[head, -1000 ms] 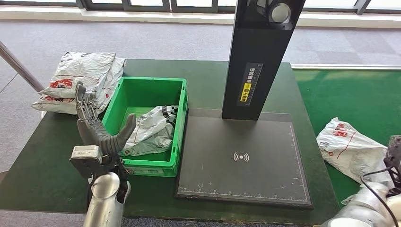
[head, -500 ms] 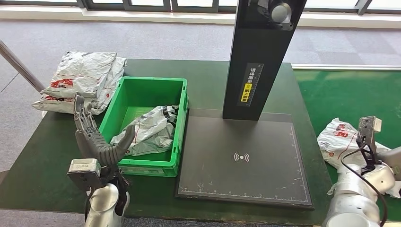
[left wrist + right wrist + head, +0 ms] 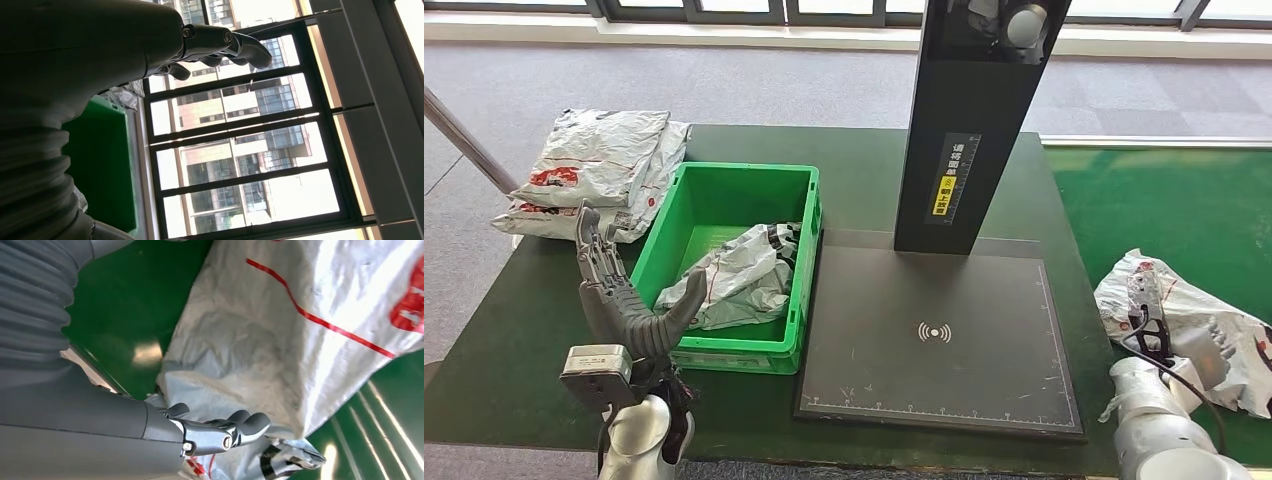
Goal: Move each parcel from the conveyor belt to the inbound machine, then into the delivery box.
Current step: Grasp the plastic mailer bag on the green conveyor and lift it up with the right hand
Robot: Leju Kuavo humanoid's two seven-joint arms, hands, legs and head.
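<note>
A white parcel (image 3: pixel 1169 300) with red print lies crumpled on the green conveyor belt (image 3: pixel 1164 200) at the right. My right hand (image 3: pixel 1189 345) hangs just over its near part, fingers open and holding nothing. In the right wrist view that hand (image 3: pixel 220 432) hovers close above the parcel (image 3: pixel 310 340). The black inbound machine (image 3: pixel 934 335) is a flat scan plate with a tall post (image 3: pixel 979 120). The green delivery box (image 3: pixel 724 172) holds one parcel (image 3: pixel 744 275). My left hand (image 3: pixel 624 300) stands open, fingers up, at the box's near left corner, with its fingers (image 3: pixel 220 42) spread.
A pile of white parcels (image 3: pixel 594 165) lies at the table's back left corner. A grey pole (image 3: pixel 464 140) slants in at the far left. The dark green table (image 3: pixel 524 330) has bare room left of the box and in front of the scan plate.
My right arm has swung down and in from the right, and its hand now hovers over the parcel on the belt. My left hand has drawn back slightly from the box.
</note>
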